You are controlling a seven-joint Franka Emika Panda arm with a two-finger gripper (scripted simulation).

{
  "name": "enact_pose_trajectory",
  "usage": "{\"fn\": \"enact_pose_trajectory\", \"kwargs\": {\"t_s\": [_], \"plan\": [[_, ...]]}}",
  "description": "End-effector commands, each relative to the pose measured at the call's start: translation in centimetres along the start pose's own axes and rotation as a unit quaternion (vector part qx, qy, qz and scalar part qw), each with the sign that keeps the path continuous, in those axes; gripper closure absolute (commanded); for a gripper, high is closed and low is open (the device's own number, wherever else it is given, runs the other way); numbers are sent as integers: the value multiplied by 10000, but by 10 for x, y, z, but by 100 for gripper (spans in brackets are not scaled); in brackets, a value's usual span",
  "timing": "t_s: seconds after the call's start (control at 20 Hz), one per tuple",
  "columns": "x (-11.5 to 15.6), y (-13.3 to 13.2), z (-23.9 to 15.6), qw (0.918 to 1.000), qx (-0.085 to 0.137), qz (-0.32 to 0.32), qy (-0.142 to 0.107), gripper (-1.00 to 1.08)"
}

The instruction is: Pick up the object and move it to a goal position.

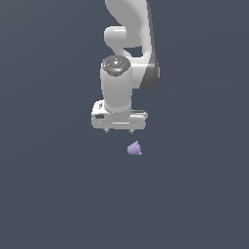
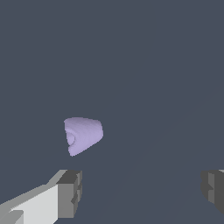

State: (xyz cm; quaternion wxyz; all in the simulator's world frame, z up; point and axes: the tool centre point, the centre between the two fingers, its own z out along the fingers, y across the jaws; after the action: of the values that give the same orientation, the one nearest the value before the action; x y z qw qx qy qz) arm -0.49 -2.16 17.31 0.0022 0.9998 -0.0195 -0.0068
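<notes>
The object (image 1: 134,148) is a tiny pale lavender-purple lump with a jagged edge, lying on the dark grey surface. My white gripper (image 1: 118,132) hangs just behind it and slightly toward the exterior view's left, apart from it. In the wrist view the object (image 2: 82,134) lies beyond the fingertips (image 2: 70,192), nearer one finger than the other. The jaws stand wide apart with nothing between them, and the gripper (image 2: 142,189) is open and empty.
The white arm (image 1: 129,44) rises from the gripper to the top edge of the exterior view. A flat dark grey surface (image 1: 58,194) fills the rest of both views.
</notes>
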Motion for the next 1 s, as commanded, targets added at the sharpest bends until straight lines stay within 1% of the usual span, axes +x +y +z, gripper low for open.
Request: {"fn": "enact_pose_trajectory", "kwargs": {"t_s": [0.0, 0.4, 0.7, 0.95], "plan": [[0, 0, 0, 10000, 0, 0, 0, -92], [1, -6, 9, 9995, -89, -309, -42, -92], [1, -7, 11, 9994, -94, -331, -43, -92], [4, -20, 26, 9990, -79, -434, -20, -92]]}}
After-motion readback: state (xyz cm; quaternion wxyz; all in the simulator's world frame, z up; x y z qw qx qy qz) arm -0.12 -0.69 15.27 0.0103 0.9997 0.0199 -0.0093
